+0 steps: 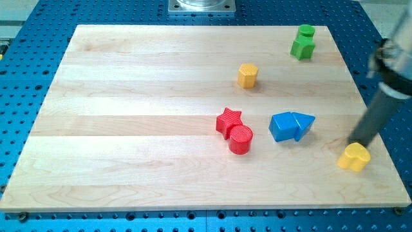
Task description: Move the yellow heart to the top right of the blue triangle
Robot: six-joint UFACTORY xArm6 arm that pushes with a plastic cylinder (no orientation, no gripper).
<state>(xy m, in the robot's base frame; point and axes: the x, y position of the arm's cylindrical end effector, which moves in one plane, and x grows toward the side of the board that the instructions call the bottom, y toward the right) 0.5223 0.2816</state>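
Note:
The yellow heart point(355, 156) lies near the board's lower right corner. The blue triangle point(302, 124) sits up and to its left, touching a blue cube point(282, 126) on the triangle's left side. My tip point(356, 143) is at the end of the dark rod that comes down from the view's right edge. It rests right at the heart's upper edge, to the lower right of the blue triangle.
A red star point(228, 121) and a red cylinder point(241, 139) touch each other left of the blue blocks. A yellow hexagon point(248, 75) stands above the middle. Two green blocks point(303, 42) sit at the top right. The wooden board point(129, 129) lies on a blue perforated table.

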